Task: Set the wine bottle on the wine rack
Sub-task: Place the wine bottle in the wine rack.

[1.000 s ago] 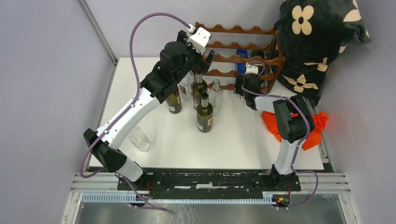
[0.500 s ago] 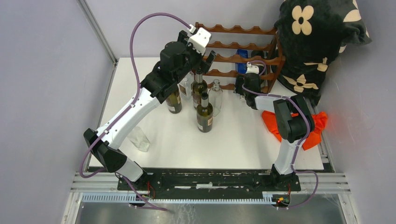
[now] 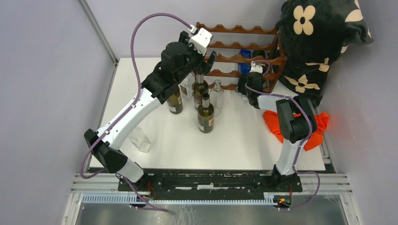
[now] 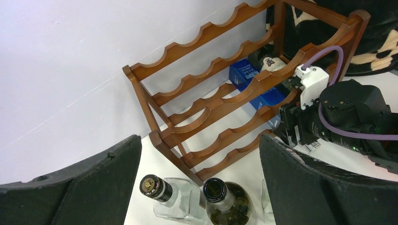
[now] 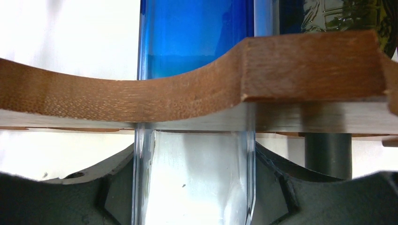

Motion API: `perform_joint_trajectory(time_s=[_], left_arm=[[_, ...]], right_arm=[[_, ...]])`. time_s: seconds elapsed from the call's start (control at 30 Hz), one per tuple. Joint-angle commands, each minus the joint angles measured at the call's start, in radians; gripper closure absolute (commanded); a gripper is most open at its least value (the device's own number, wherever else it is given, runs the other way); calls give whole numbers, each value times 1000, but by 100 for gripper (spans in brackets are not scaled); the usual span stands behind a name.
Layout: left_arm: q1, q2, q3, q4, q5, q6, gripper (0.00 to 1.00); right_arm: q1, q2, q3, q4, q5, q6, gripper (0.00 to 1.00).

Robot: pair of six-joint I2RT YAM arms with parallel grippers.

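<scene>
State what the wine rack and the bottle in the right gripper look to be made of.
Wine rack: wood, reddish-brown stain, low sheen; grain shows on the scalloped rail. Wine bottle in the right gripper: transparent and glossy, clear below the rail, blue above it; probably glass, though hard clear plastic cannot be ruled out.

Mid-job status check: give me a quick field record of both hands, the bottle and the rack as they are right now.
right hand: closed on the wine bottle, at the front of the wine rack
wine bottle: clear glass with blue label, lying in the rack beside a dark bottle
left hand: open, empty, above the standing bottles
standing bottles: upright on the table, in front of the rack
</scene>
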Motion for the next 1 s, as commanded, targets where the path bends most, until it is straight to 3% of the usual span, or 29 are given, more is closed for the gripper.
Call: perform_joint_trajectory(time_s=[0.0,0.73,0.97], left_arm=[[4,-45,-3,32,19,-57,0],[3,-66,-19,39,47,-106,1],[3,-76,-33,43,53,-118,1]], right_arm=[[-46,-57,99,255,73,36,49],[-65,-49,127,276,-10,52,37],[-65,-57,149,252,-39,117,61]])
